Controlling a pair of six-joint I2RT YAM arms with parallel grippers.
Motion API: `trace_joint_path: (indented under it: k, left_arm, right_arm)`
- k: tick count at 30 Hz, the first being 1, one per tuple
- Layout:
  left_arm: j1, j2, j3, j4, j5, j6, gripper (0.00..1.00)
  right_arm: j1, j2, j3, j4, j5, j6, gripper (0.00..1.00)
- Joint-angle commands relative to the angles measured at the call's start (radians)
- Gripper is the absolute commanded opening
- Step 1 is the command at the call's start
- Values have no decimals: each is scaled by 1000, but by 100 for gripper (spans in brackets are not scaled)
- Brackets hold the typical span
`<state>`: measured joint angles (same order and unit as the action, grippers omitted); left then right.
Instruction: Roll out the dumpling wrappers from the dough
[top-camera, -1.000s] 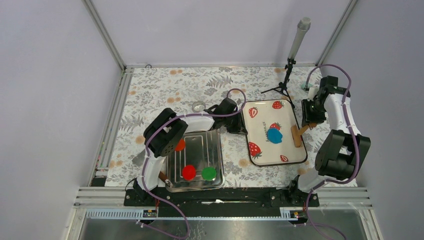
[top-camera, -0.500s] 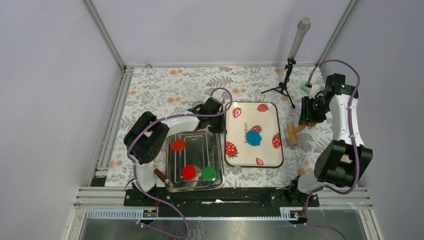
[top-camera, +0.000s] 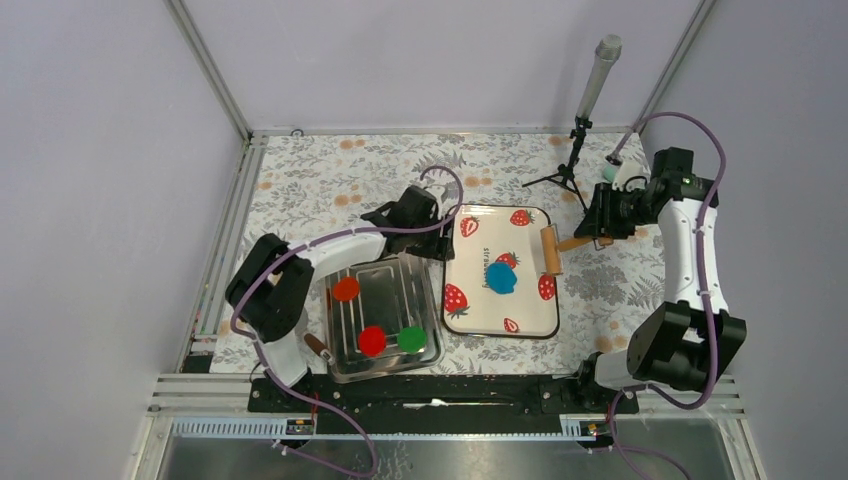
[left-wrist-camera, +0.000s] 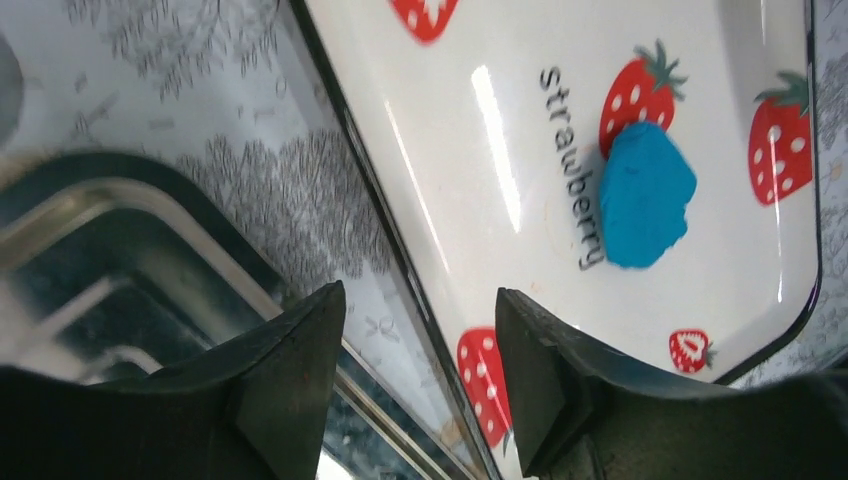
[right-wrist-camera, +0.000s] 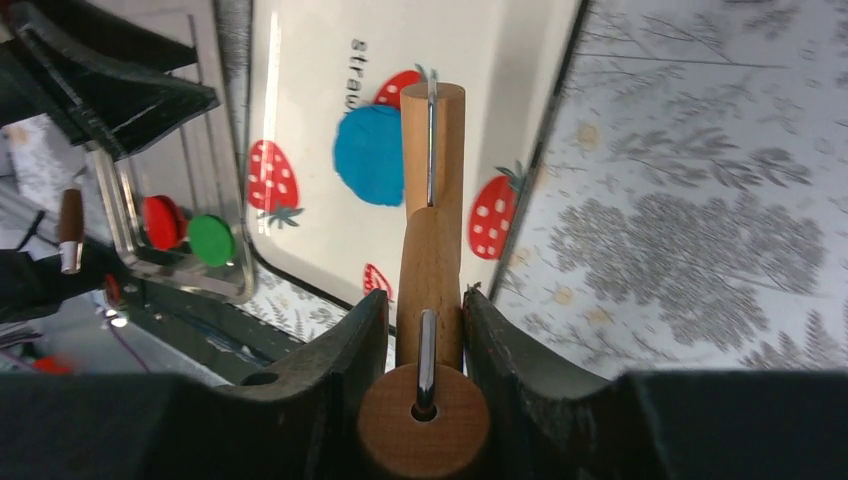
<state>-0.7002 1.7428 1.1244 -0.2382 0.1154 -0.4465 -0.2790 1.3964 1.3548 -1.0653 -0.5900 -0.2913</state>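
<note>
The dough (top-camera: 501, 278) is a bright-blue blob in the middle of the white strawberry tray (top-camera: 525, 300). My left gripper (top-camera: 441, 232) hangs open at the tray's left edge. In the left wrist view the tray (left-wrist-camera: 700, 80) has its dark rim running between the spread fingers (left-wrist-camera: 290, 380), with the dough (left-wrist-camera: 645, 195) beyond. My right gripper (top-camera: 598, 226) is shut on the handle of a wooden roller (top-camera: 549, 250), whose head sits over the tray's right edge. In the right wrist view the roller (right-wrist-camera: 432, 150) points at the dough (right-wrist-camera: 368, 155), and my right gripper (right-wrist-camera: 425, 320) clamps its handle.
A metal tray (top-camera: 400, 300) left of the strawberry tray holds an orange-red disc (top-camera: 346, 289), a red disc (top-camera: 372, 340) and a green disc (top-camera: 411, 339). A brown-handled tool (top-camera: 318, 347) lies by its near-left corner. A microphone stand (top-camera: 575, 150) rises at the back right.
The strawberry tray slid left with my left gripper, whose jaws have now opened off its edge. My right gripper carried the roller left, from the cloth to the tray's right edge.
</note>
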Motion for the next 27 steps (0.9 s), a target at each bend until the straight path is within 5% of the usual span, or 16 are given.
trace_joint_path:
  k: [1,11,20,27]
  left_arm:
    - [7,88,120,-1,-2,60,60]
    - [10,200,142,-63,-9,10,49]
    - [10,234,105,-30,60,-40,11]
    - [11,254,111,-13,81,-67,0]
  right_arm:
    - [64,15,-61,132,-163,116,0]
    - [193,109,-153,317,-202,273,0]
    - [241,184,-237,367,-89,276,0]
    - [319,295,-251,395,56,277,0]
